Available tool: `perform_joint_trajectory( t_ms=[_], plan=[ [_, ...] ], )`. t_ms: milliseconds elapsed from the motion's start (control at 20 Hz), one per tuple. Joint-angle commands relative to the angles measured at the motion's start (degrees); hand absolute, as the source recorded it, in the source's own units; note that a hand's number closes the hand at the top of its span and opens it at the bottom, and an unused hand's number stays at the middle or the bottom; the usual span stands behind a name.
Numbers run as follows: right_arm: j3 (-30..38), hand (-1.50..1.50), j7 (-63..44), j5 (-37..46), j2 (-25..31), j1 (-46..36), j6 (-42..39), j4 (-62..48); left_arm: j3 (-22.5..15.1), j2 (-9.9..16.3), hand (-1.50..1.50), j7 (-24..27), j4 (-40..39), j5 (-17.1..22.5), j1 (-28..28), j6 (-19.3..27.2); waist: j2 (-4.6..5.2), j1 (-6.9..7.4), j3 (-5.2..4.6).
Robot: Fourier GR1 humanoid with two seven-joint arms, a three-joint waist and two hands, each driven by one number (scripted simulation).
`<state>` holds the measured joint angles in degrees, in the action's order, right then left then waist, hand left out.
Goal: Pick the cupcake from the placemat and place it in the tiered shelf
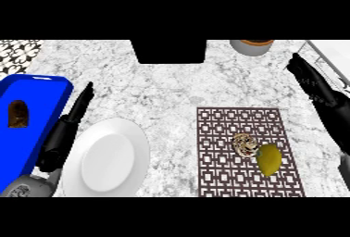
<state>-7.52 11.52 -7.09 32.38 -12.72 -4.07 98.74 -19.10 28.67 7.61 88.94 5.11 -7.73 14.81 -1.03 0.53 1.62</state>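
Lay on its side near the middle of the brown patterned placemat (249, 152), the cupcake (243, 144), touching a yellow lemon (269, 159) at its right; judged light, soft and easily crushed on top, so best taken low around the wrapper, from the side away from the lemon. Hung over the table's (171, 88) right edge with fingers straight and holding nothing, the right robot hand (321, 95); rested open beside a white plate (109, 155) and a blue tray (34, 120), the left robot hand (65, 132). Could not tell where the tiered shelf was.
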Motion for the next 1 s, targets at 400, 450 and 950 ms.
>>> perform_joint_trajectory(
  t_ms=[400,450,950],
  plan=[
    [19.65,-1.50,-14.44,-2.28,-15.10,10.12,31.36,-10.83,8.53,-4.16,0.00,-10.89,-0.18,12.55,-0.48,0.98,1.06,-3.60,-1.36],
    [21.06,-1.50,-11.87,-4.71,-16.67,10.39,31.19,-9.81,9.92,-3.53,0.00,-12.31,-1.32,13.87,-1.36,0.36,1.01,-3.29,-1.39],
    [6.50,-1.50,-25.17,4.02,-12.76,22.31,25.71,14.02,11.76,-4.20,0.00,-16.44,-4.66,14.46,-6.33,-3.26,0.94,-1.32,-1.76]
  ],
)
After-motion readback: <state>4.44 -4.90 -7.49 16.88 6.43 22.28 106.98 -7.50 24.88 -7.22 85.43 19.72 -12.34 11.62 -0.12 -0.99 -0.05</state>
